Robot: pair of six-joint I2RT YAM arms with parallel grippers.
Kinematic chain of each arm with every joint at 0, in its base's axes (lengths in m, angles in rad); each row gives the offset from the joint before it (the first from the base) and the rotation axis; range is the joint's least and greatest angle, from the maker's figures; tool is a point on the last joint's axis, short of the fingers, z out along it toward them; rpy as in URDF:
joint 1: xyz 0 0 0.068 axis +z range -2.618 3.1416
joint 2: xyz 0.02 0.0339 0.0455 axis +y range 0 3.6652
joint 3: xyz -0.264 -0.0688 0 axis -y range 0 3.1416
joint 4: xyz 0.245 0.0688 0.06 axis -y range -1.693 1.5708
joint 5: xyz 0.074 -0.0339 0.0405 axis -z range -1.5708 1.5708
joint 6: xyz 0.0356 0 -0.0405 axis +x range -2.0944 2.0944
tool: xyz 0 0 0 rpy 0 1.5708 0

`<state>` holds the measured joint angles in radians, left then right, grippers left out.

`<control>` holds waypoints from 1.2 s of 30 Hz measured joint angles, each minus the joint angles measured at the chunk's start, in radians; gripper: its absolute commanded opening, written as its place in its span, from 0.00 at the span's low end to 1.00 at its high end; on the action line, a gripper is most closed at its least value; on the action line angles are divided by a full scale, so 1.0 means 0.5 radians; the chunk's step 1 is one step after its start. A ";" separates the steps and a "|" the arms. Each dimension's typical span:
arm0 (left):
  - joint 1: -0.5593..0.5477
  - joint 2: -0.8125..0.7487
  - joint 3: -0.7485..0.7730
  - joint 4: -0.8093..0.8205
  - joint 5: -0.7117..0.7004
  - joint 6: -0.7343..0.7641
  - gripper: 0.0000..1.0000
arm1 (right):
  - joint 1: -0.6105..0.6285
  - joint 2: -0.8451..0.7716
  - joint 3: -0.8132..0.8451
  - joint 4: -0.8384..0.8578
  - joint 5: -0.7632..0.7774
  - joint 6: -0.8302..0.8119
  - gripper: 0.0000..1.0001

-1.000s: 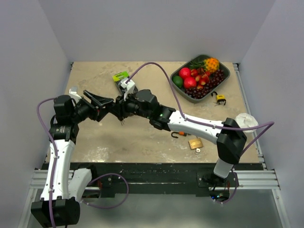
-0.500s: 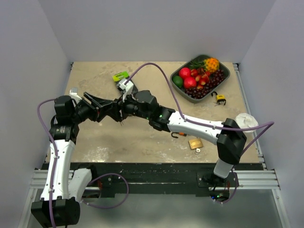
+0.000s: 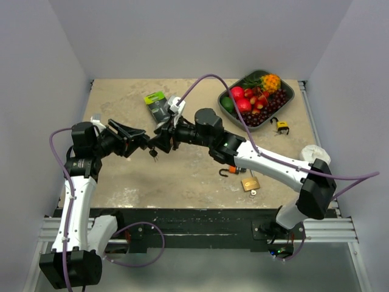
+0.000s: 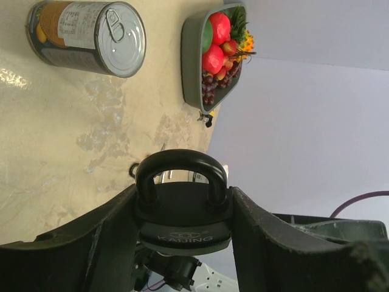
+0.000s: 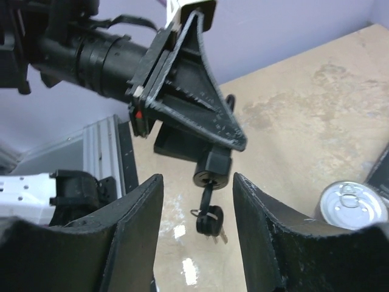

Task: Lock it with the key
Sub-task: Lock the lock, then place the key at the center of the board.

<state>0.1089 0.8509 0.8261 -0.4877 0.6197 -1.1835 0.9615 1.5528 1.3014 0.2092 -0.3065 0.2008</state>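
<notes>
A black padlock [image 4: 182, 213] with its shackle up is clamped between the fingers of my left gripper [image 4: 182, 222], held in the air above the table's left half [image 3: 148, 145]. A key [image 5: 207, 193] sticks in the lock's cylinder [image 5: 212, 170], and a small bunch of keys [image 3: 154, 154] hangs from it. My right gripper [image 5: 197, 210] is open just right of the lock, its fingers [image 5: 137, 231] either side of the hanging key without touching it. It faces the left gripper [image 3: 137, 141] closely.
A tin can [image 3: 159, 109] stands behind the grippers. A grey tray [image 3: 288, 101] of fruit stands at the back right. A yellow padlock [image 3: 281, 126], a brass padlock [image 3: 250, 183], an orange-and-black hooked item [image 3: 228, 172] and a white cup [image 3: 316, 155] sit on the right.
My right gripper has opened, let go of the key and drawn back to the right. The key stays in the lock. The left gripper still holds the padlock in place.
</notes>
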 measured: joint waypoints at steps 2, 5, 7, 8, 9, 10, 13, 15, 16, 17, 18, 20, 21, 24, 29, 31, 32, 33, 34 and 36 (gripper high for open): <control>0.000 0.000 0.000 0.000 0.000 0.000 0.00 | 0.005 0.012 0.000 -0.018 -0.036 0.000 0.51; 0.000 0.001 0.000 0.000 -0.001 0.003 0.00 | 0.017 0.070 0.000 -0.031 -0.074 0.010 0.50; 0.000 0.002 0.000 0.000 -0.001 0.005 0.00 | 0.017 0.129 0.000 -0.043 -0.095 0.018 0.47; 0.000 0.002 0.000 0.000 -0.001 0.006 0.00 | 0.016 0.158 0.000 -0.054 -0.101 0.020 0.44; 0.000 0.002 0.000 0.000 0.000 0.009 0.00 | 0.016 0.184 0.000 -0.066 -0.105 0.023 0.38; 0.000 0.002 0.000 0.001 0.000 0.016 0.00 | 0.016 0.209 0.000 -0.079 -0.105 0.028 0.35; 0.000 0.002 -0.001 0.002 0.000 0.020 0.00 | 0.016 0.221 0.000 -0.094 -0.105 0.029 0.16; 0.000 0.002 -0.007 0.006 -0.001 0.032 0.00 | 0.016 0.220 0.000 -0.086 -0.109 0.031 0.06; 0.000 0.003 -0.010 0.005 -0.001 0.033 0.00 | 0.016 0.219 0.000 -0.086 -0.107 0.032 0.00; 0.000 0.003 -0.011 0.001 -0.004 0.035 0.00 | 0.016 0.219 0.000 -0.089 -0.102 0.034 0.00; 0.000 0.003 -0.011 -0.001 -0.008 0.037 0.00 | 0.015 0.219 0.000 -0.092 -0.098 0.038 0.00; 0.000 0.003 -0.011 0.001 -0.009 0.038 0.00 | 0.011 0.219 0.000 -0.096 -0.093 0.041 0.00; 0.000 0.003 -0.011 -0.002 -0.012 0.041 0.00 | 0.011 0.219 -0.001 -0.098 -0.092 0.040 0.00; 0.006 0.011 -0.011 -0.002 -0.014 0.050 0.00 | 0.012 0.214 -0.018 -0.087 -0.082 0.043 0.00; 0.011 0.143 0.027 -0.028 0.005 0.115 0.00 | 0.014 0.164 -0.143 -0.021 -0.014 0.063 0.00; 0.018 0.223 0.063 -0.037 0.022 0.149 0.00 | 0.013 0.137 -0.195 0.002 0.025 0.079 0.00; 0.028 0.271 0.092 -0.042 0.031 0.178 0.00 | 0.013 0.117 -0.222 0.005 0.047 0.089 0.00; 0.042 0.310 0.124 -0.047 0.009 0.214 0.00 | 0.011 0.083 -0.255 -0.008 0.055 0.092 0.00; 0.051 0.348 0.155 -0.039 -0.057 0.244 0.00 | 0.008 0.037 -0.298 -0.033 0.047 0.098 0.00; 0.146 0.427 0.216 -0.011 -0.158 0.320 0.00 | 0.013 -0.047 -0.362 -0.053 0.044 0.107 0.00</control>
<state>0.1818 1.0645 0.9340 -0.4931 0.5407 -1.0233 0.9680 1.5295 1.1202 0.1825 -0.2844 0.2543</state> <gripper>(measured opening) 0.598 0.037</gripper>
